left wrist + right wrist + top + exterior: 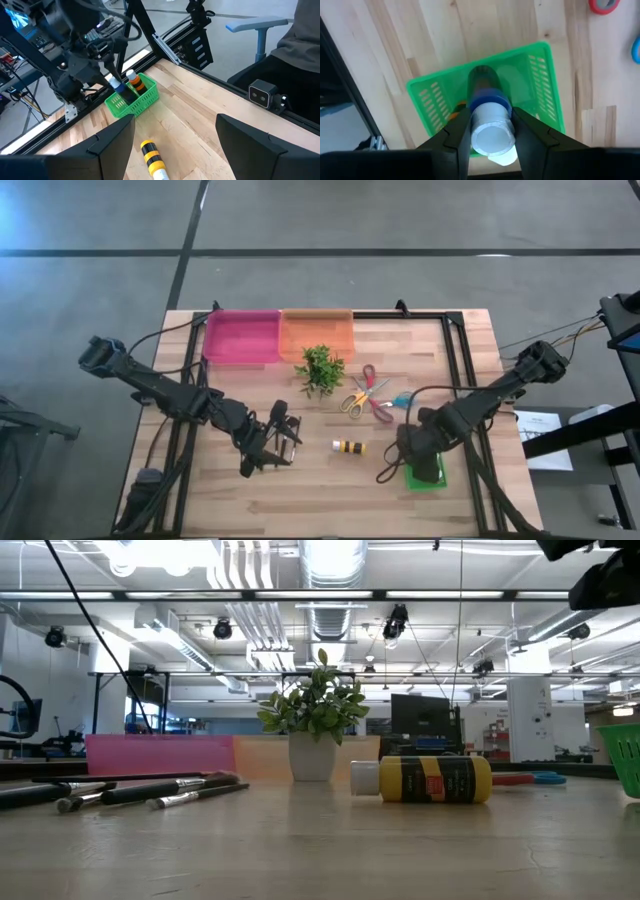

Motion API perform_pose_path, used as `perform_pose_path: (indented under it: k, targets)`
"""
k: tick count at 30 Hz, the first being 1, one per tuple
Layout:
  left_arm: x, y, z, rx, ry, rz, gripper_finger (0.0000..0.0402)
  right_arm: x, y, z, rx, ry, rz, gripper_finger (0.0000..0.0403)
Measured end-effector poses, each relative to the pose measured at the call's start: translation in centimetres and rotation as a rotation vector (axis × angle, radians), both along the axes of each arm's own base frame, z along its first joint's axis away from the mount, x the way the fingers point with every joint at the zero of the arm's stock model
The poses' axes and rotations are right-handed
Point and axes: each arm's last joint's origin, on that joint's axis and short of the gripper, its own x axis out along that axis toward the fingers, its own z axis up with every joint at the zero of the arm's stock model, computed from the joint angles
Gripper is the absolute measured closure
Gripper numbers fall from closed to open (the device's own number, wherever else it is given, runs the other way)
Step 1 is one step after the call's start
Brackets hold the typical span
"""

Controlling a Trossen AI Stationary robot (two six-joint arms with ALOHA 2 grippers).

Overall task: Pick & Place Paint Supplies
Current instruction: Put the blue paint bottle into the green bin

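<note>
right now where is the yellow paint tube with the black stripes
In the high view the yellow paint tube with black stripes lies flat on the wooden table, near its middle, between the open left gripper and the green plastic basket.

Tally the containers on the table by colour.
Pink plastic tray: 1
Orange plastic tray: 1
Green slotted plastic basket: 1
Total: 3
</note>
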Motion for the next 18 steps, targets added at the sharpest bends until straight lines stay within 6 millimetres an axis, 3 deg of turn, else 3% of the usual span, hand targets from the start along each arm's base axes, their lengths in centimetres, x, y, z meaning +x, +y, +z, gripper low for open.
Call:
perform_pose_path:
  k: [9,18]
  targets:
    - [0.0,0.0,0.0,-0.001,-0.003,0.000,0.0115,2.3,2.3,-0.7,-0.050,0.109,0.057,0.0294]
    - [0.0,0.0,0.0,-0.001,-0.002,0.000,0.0115,5.2,4.8,1.0,-0.103,0.150,0.143,0.0294]
